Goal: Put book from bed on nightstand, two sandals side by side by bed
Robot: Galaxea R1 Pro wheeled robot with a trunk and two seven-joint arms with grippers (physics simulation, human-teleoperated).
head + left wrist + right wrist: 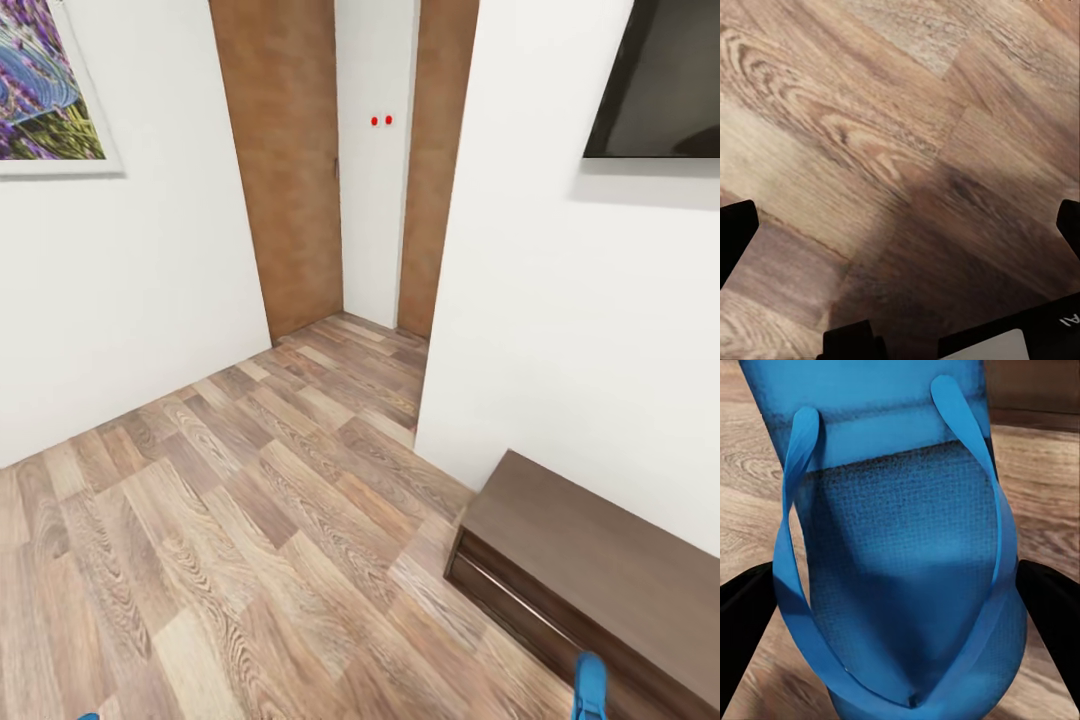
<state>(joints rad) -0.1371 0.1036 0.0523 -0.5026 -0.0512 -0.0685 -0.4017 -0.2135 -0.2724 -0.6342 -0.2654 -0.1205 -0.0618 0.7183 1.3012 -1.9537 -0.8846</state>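
A bright blue sandal [900, 510] hangs over the wood-plank floor, sole up close and thin straps running to its toe post. My right gripper [900, 615] is shut on the sandal, one black finger [746, 622] pressing each side. The head view catches the top of the same sandal [590, 688] at the bottom right, next to the TV cabinet. My left gripper [900, 225] is open, its fingers far apart with only floor between them. The bed, book and nightstand are out of view. A tiny blue speck [88, 716] at the bottom left is too small to identify.
A long low dark TV cabinet [600, 570] stands against the right wall under a wall-mounted black screen [660, 80]. Brown doors [285, 170] flank a narrow passage ahead. The lavender picture [45, 85] hangs on the left wall. Plank floor [250, 520] spreads in front.
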